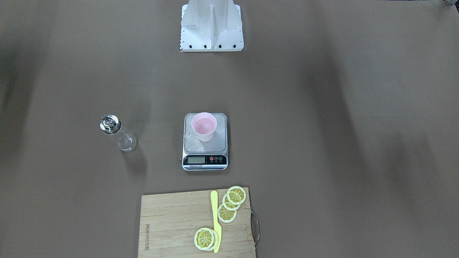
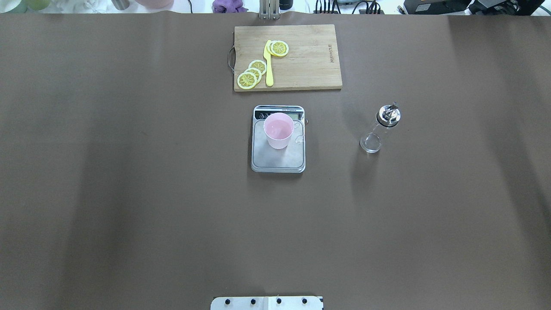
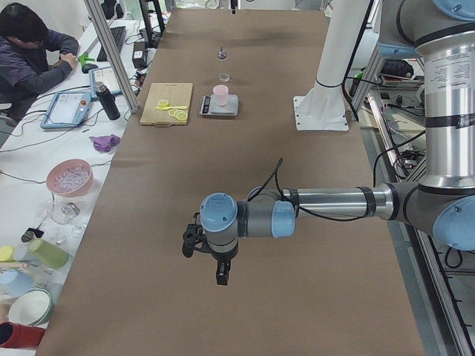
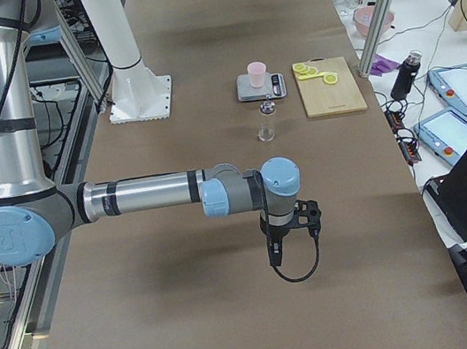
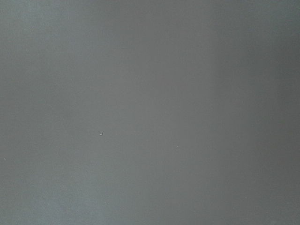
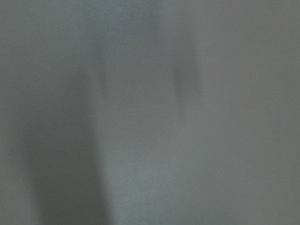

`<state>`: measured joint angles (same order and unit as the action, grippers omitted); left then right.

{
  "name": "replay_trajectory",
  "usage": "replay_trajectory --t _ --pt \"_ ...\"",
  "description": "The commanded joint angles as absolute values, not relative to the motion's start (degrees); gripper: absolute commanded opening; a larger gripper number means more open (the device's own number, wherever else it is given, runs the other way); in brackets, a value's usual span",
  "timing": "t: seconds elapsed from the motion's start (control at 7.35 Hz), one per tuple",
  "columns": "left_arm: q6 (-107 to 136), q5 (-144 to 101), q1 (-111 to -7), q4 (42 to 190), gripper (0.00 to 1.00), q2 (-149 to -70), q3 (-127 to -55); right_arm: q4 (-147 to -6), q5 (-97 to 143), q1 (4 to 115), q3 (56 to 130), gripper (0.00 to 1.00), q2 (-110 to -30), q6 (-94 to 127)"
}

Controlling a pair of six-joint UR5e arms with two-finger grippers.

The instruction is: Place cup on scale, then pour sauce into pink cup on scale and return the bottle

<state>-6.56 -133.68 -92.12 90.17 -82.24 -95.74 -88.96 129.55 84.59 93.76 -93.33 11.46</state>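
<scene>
The pale pink cup [image 1: 203, 129] stands upright on the silver platform of the scale [image 1: 217, 146], towards the robot's side; it also shows in the overhead view [image 2: 278, 131] on the scale [image 2: 278, 160]. The clear glass bottle [image 1: 118, 133] with its metal spout stands upright on the table on the robot's right of the scale, and shows in the overhead view [image 2: 379, 129]. Nothing holds it. My left gripper [image 3: 220, 276] hangs over bare table far from these things; my right gripper [image 4: 274, 255] does too. I cannot tell whether either is open or shut. Both wrist views show only table surface.
A wooden cutting board [image 1: 172, 222] with lemon slices [image 1: 231, 202] and a yellow knife [image 1: 216, 222] lies beyond the scale, on the operators' side. The robot's white base [image 1: 211, 32] stands at the table's robot-side edge. A person [image 3: 30, 44] sits past the far table side.
</scene>
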Motion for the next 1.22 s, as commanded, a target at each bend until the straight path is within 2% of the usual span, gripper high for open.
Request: replay_trajectory --t 0.0,1.09 --pt "-6.59 -133.59 -92.11 90.00 0.98 -82.62 -95.62 -88.95 129.64 84.73 95.00 1.00 -93.69 11.43" --pt "-6.86 -133.42 -91.85 90.00 0.98 -82.00 -94.66 -88.77 129.29 84.73 100.19 1.00 -96.77 11.34"
